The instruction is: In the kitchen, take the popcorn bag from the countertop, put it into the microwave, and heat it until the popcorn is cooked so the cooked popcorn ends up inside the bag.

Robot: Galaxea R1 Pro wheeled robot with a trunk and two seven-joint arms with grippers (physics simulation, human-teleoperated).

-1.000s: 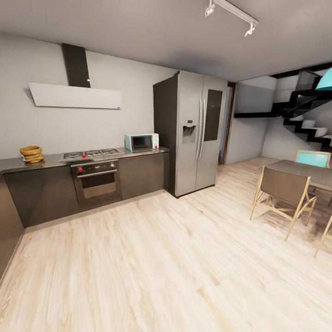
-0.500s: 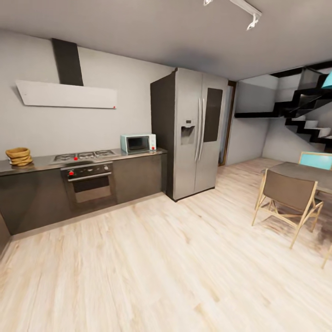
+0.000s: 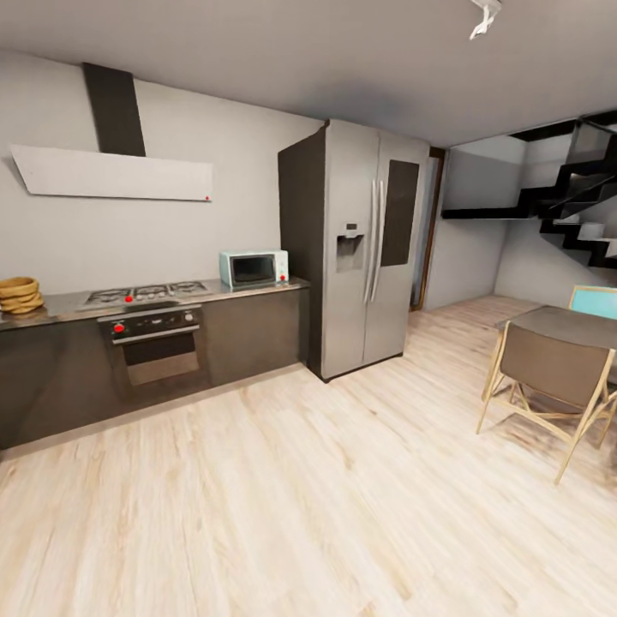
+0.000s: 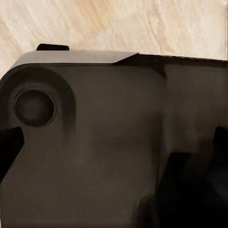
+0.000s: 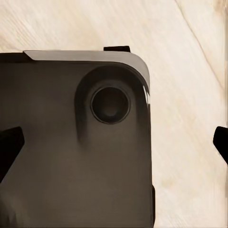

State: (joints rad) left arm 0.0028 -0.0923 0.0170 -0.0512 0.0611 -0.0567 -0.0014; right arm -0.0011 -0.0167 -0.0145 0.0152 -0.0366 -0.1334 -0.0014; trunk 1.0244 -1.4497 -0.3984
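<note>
The kitchen lies across a pale wood floor in the head view. The tan popcorn bag (image 3: 17,294) stands on the far left end of the grey countertop (image 3: 224,292), at the picture's edge. The pale blue microwave (image 3: 254,267) sits at the countertop's right end, door shut, beside the fridge. In the left wrist view my left gripper (image 4: 114,142) hangs open over my dark base, fingertips (image 4: 9,147) far apart. My right gripper (image 5: 114,142) is likewise open above the base and floor, holding nothing.
A steel gas hob (image 3: 141,294) and built-in oven (image 3: 154,343) sit between bag and microwave, under a white hood (image 3: 111,174). A tall steel fridge (image 3: 364,244) closes the counter's right end. A table (image 3: 570,326) with chairs (image 3: 553,377) and stairs (image 3: 583,206) stand right.
The whole head picture has shifted: the counter, bag and microwave have slid left and the fridge looks slightly larger, so the camera has moved. Nothing in the room moved itself.
</note>
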